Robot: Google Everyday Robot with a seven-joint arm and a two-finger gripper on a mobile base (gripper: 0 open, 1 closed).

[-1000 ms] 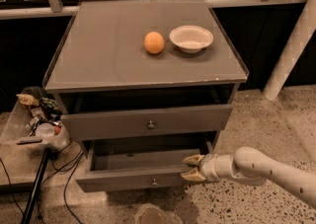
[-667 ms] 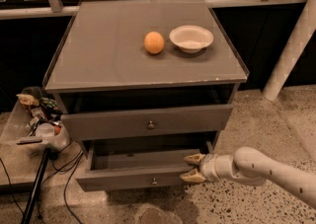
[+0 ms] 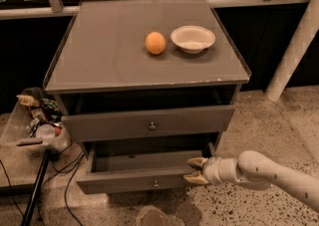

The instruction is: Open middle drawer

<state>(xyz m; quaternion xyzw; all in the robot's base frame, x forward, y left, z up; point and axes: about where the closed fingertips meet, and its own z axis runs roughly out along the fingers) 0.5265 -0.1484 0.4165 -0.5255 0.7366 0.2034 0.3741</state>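
Note:
The grey cabinet [image 3: 149,78] shows two drawer fronts. The upper, wider front [image 3: 124,123] has a round knob and stands slightly out. Below it the middle drawer [image 3: 129,180] is pulled well out, its inside showing, with a small round metal knob [image 3: 156,184] at its centre. My gripper [image 3: 194,170] reaches in from the right on a white arm [image 3: 259,172] at the right end of this drawer's front panel. Its two tan fingertips [image 3: 197,161] stand apart, one above and one below the panel's top edge. No third drawer front is in view.
An orange [image 3: 155,43] and a white bowl [image 3: 193,38] sit on the cabinet top. A clear bin of clutter [image 3: 35,120], a black stand leg [image 3: 35,190] and cables lie at the left. A white post [image 3: 294,51] leans at the right. The floor is speckled.

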